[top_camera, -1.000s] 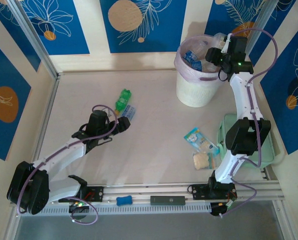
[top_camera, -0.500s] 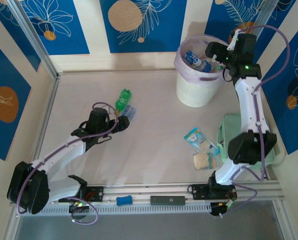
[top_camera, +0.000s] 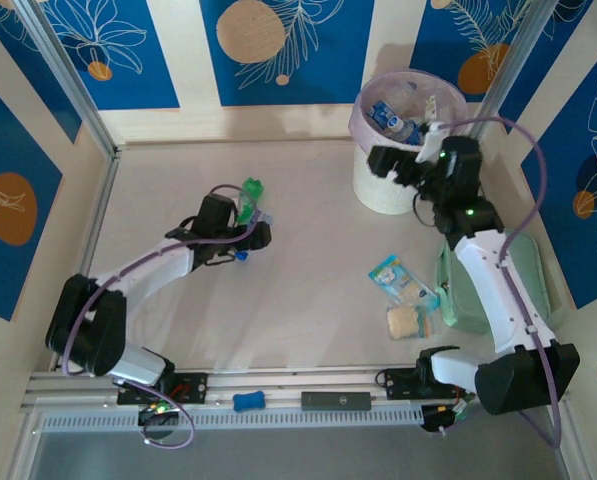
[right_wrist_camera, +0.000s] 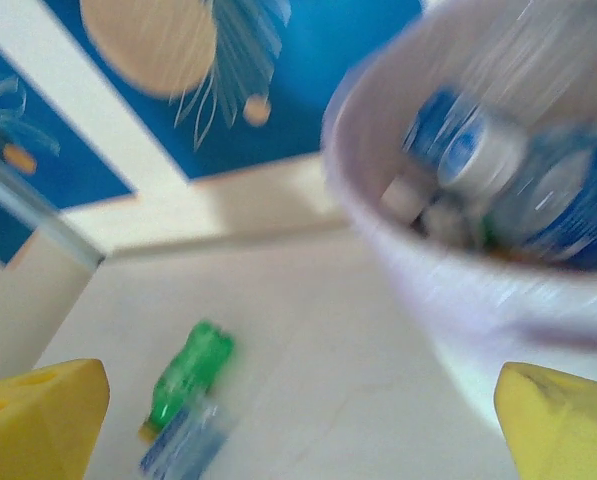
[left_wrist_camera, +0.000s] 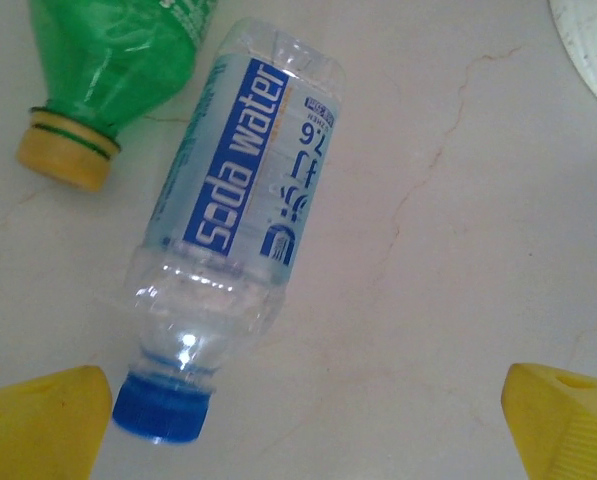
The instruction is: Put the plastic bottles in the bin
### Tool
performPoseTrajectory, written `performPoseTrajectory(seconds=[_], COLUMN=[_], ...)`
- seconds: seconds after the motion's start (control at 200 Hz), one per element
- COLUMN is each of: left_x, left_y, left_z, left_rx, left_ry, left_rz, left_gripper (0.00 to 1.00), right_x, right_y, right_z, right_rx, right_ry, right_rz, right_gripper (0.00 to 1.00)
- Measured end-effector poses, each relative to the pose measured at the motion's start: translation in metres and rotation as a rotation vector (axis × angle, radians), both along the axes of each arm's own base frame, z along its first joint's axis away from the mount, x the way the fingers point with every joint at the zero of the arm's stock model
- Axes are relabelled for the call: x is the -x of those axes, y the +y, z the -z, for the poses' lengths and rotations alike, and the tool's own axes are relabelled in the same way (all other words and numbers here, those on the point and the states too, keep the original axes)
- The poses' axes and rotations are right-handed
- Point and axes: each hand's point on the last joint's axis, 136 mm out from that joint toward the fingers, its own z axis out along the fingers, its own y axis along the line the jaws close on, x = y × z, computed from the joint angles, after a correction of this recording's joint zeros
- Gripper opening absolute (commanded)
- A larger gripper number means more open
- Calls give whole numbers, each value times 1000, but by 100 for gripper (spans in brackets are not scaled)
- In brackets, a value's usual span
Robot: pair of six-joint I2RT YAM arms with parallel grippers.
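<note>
On the table (left_wrist_camera: 458, 250), a clear bottle (left_wrist_camera: 228, 240), blue label, blue cap.

Blue leaf-print wall panels (top_camera: 323, 70), beige tabletop (top_camera: 318, 320)

Green bottle (left_wrist_camera: 118, 60) (yellow cap (left_wrist_camera: 66, 150)); blue-labelled clear bottle (left_wrist_camera: 228, 220).

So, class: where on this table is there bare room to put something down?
Bare: the middle, between the green bottle and the snack packet; also the far-left corner. Crowded: around the bin and mint case.
</note>
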Motion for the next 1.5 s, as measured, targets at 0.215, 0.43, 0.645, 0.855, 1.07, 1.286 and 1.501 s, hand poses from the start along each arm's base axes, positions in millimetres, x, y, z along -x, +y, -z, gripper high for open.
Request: performPoseTrajectory(seconds=[0.215,0.43,0.645,0.855,1.07,1.286,1.501], left_x=[-18,-34,-34,-37,-44,-48,-50], left_y=[-9,-7,-6,-7,-10,-12,-14], left_z=[23,37,58,73,71,72,72], left_rx=[-88,-192,-242,-265,-267,-275,-267], left_ry=[53,78,125,150,133,126,113], left_rz=[64,94,121,138,150,161,160], left_gripper=[100,99,97,88,81,62,53], right_x=[29,47,52,51,52,53,52], right_y=[53,73,87,99,103,106,106], right_z=[71,132,186,196,196,200,198], right_rx=[-19,-75,-113,-137,-144,-137,-138], right_ry=[140,245,384,414,414,425,422], right_rz=[-118,-111,-80,-85,-92,-97,-99], right_gripper=[99,99,99,99,99,99,99])
